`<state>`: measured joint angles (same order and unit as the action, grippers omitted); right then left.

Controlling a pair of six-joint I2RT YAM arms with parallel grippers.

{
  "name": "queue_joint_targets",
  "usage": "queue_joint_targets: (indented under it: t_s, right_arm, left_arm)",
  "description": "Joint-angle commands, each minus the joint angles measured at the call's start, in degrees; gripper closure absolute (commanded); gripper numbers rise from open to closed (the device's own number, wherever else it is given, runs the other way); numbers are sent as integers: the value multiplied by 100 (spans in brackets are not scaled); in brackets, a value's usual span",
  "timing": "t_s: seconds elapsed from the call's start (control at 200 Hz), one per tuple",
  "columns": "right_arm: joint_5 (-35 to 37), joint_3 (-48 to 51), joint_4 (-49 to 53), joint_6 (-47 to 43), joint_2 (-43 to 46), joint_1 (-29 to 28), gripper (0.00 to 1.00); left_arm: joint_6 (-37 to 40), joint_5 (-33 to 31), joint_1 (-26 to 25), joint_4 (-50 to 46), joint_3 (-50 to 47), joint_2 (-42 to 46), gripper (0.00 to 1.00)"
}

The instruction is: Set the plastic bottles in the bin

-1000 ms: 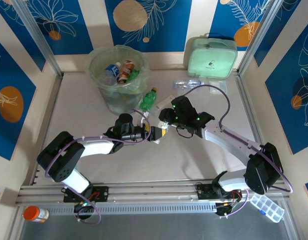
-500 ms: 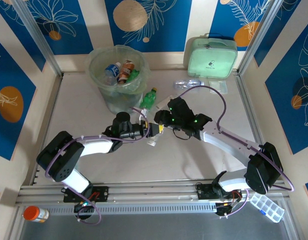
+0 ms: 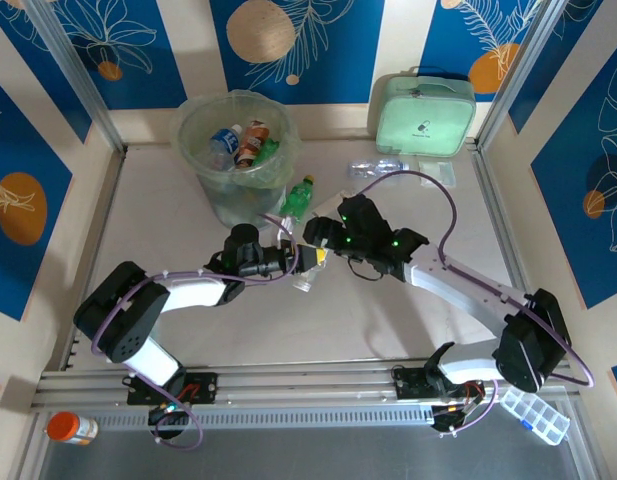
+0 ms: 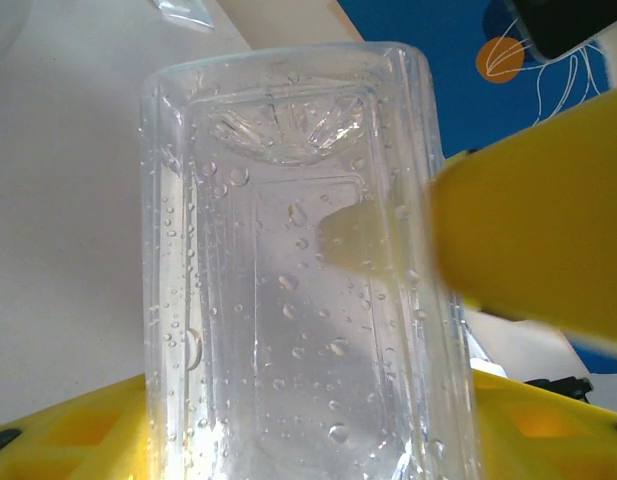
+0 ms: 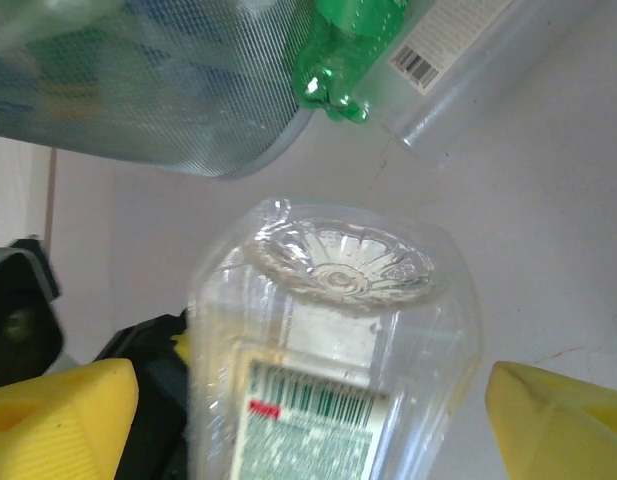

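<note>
Task partway. Several bottles (image 3: pixel 238 145) sit in the bin (image 3: pixel 183 130). Left hand (image 3: pixel 303 260) pinches a clear bottle (image 4: pixel 298 300) just in front of the bin. Right hand (image 5: pixel 308 415) is spread wide around it, not gripping. Green bottle (image 3: pixel 298 196) beside the bin and second clear bottle (image 3: pixel 378 167) to its right remain.

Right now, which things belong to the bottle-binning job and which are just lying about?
Job: bin; bottles inside it; green bottle beside it; mid-table clear bottle; far clear bottle.
Lying about: mint-green case; orange-capped jar; compartment box.
</note>
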<state>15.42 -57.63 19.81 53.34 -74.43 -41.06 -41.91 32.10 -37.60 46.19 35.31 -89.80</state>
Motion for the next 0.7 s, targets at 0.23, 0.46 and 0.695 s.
queue_joint_targets:
  t_s: [0.23, 0.46, 0.695]
  right_arm:
    - [1541, 314, 519, -115, 1307, 234, 11]
    - [2521, 1491, 48, 342, 2017, 259, 14]
    - [3621, 1467, 116, 373, 1713, -257, 15]
  left_arm:
    - [854, -1039, 89, -1233, -93, 1017, 52]
    - [1769, -2608, -246, -3580, 680, 2545, 59]
    - [2008, -3531, -217, -5288, 2568, 2754, 72]
